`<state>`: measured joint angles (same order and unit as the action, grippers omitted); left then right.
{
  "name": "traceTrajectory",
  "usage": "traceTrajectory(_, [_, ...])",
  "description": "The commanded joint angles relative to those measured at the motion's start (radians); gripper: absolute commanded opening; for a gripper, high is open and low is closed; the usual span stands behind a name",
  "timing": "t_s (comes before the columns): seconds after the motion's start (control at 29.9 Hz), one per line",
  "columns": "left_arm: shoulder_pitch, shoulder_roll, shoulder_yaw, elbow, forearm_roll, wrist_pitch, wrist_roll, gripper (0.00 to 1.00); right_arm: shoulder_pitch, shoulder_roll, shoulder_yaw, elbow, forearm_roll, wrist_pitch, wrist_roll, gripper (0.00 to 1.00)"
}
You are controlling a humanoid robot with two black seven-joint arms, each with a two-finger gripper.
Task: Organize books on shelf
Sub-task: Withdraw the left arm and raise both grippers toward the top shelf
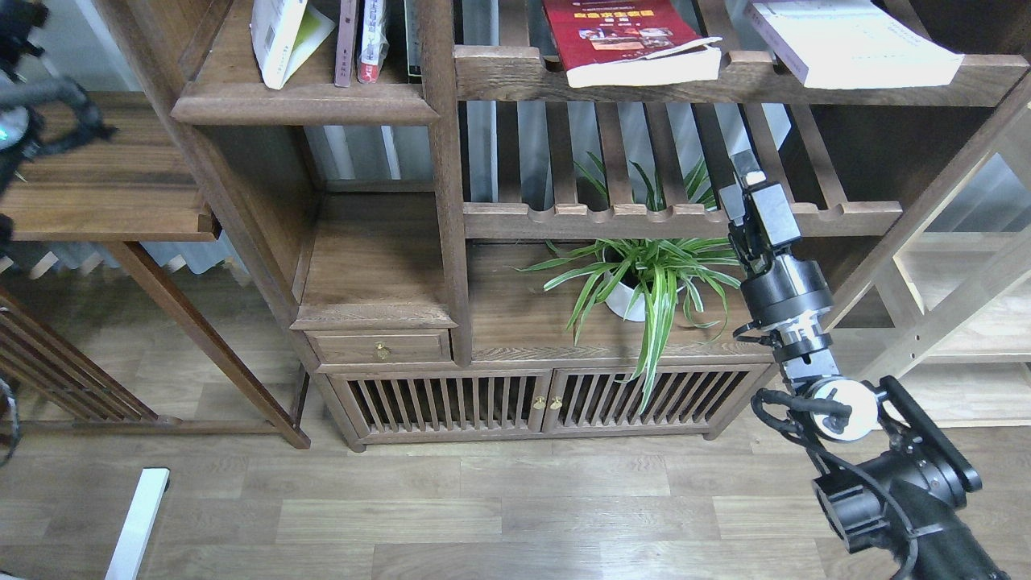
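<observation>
The yellow-green book (278, 36) leans upright at the left of the solid dark shelf (306, 109), beside two thin standing books (360, 40). The red book (624, 36) lies flat on the upper slatted rack, its edge over the front rail. The white-lavender book (854, 40) lies flat on the same rack at the right. My right gripper (751, 173) points up in front of the lower slatted rail, well below the white-lavender book and holding nothing. Its fingers cannot be told apart. Only a blurred part of my left arm (32, 97) shows at the top left; its gripper is out of view.
A spider plant in a white pot (636, 282) stands on the low cabinet top just left of my right arm. The scalloped slatted rail (612, 213) runs behind the gripper. A pale wood shelving unit (958, 322) is at the right, a dark side table (105, 185) at the left.
</observation>
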<state>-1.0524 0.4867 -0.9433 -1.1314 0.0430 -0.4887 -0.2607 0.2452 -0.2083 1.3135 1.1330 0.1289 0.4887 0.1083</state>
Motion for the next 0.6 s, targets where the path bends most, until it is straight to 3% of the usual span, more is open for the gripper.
traceTrajectory(0.0, [0.066,-0.028,-0.002,-0.054,-0.008,0.000,-0.002,0.99,0.009,0.004,-0.002,0.001,0.000,0.000,-0.001,0.99])
traceTrajectory(0.23, [0.193,-0.114,0.012,-0.174,0.001,0.000,0.020,0.99,0.039,0.027,-0.004,0.002,0.001,0.000,0.001,0.99])
traceTrajectory(0.57, [0.371,-0.261,0.017,-0.174,0.092,0.000,0.021,0.99,0.118,0.029,0.000,0.002,0.012,-0.123,0.002,0.99])
